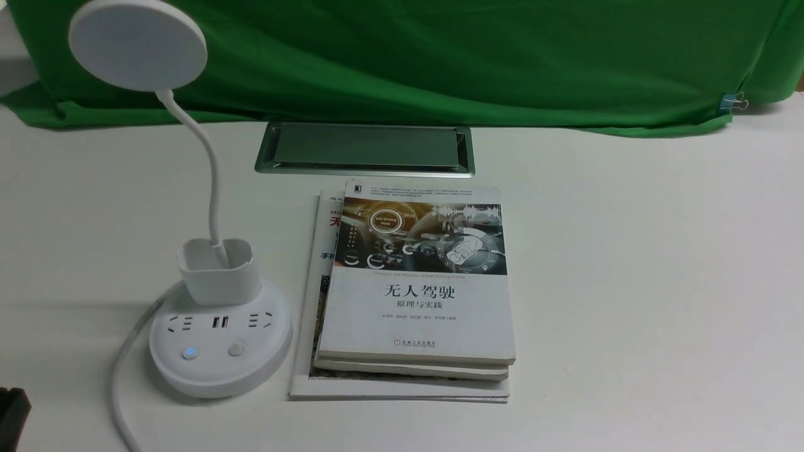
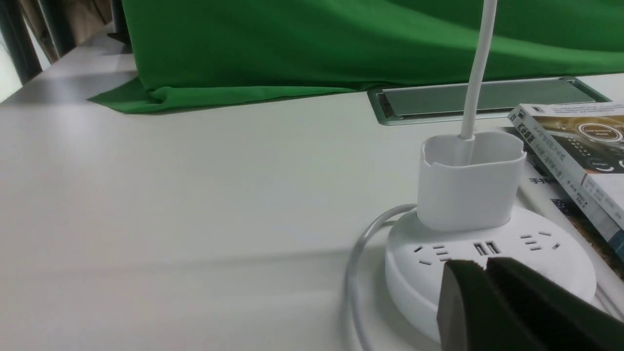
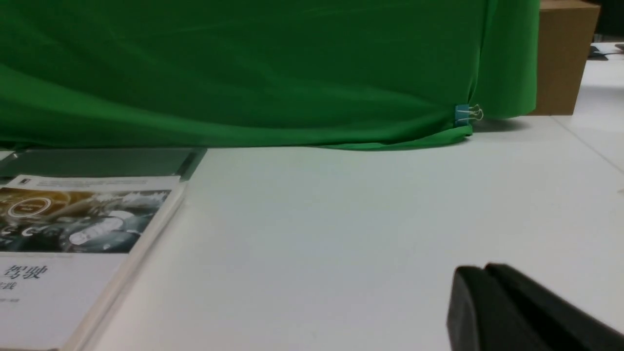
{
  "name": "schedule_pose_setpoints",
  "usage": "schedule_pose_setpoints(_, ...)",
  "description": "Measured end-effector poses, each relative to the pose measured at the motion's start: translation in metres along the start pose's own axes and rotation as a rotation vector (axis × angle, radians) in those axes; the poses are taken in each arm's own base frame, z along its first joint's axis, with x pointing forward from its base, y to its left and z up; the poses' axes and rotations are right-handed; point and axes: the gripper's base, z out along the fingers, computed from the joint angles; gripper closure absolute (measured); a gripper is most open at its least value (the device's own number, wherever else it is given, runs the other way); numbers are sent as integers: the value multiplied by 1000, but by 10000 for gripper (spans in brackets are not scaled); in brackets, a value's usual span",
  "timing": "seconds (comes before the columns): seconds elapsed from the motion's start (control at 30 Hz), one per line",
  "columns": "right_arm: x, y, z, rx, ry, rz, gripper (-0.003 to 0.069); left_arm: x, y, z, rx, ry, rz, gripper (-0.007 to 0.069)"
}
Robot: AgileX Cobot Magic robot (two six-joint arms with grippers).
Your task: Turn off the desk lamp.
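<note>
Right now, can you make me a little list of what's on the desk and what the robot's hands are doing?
lamp: white desk lamp, left side of the desk
lamp button: left button glows blue
books: stack of books beside the lamp base
left gripper: jaws shut, near the lamp base
right gripper: jaws shut, over the bare desk

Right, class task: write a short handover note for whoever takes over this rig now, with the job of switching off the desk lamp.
Left pincer: shut, empty, low over the table in front of the desk lamp, not touching it.
Right pincer: shut, empty, over bare table to the right of the book stack.
The lamp stands left of the books, its cable trailing off the near edge.
Done: nothing pressed yet; the left button glows blue.
Left: probably bring the left pincer onto that lit button and press; the unlit button sits beside it.
</note>
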Motion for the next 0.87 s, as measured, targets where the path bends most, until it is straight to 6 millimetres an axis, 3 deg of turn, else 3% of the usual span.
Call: schedule_pose_setpoints(0.87, 0, 0, 0, 0, 0, 0, 622, 1, 0, 0, 5, 9, -2, 606)
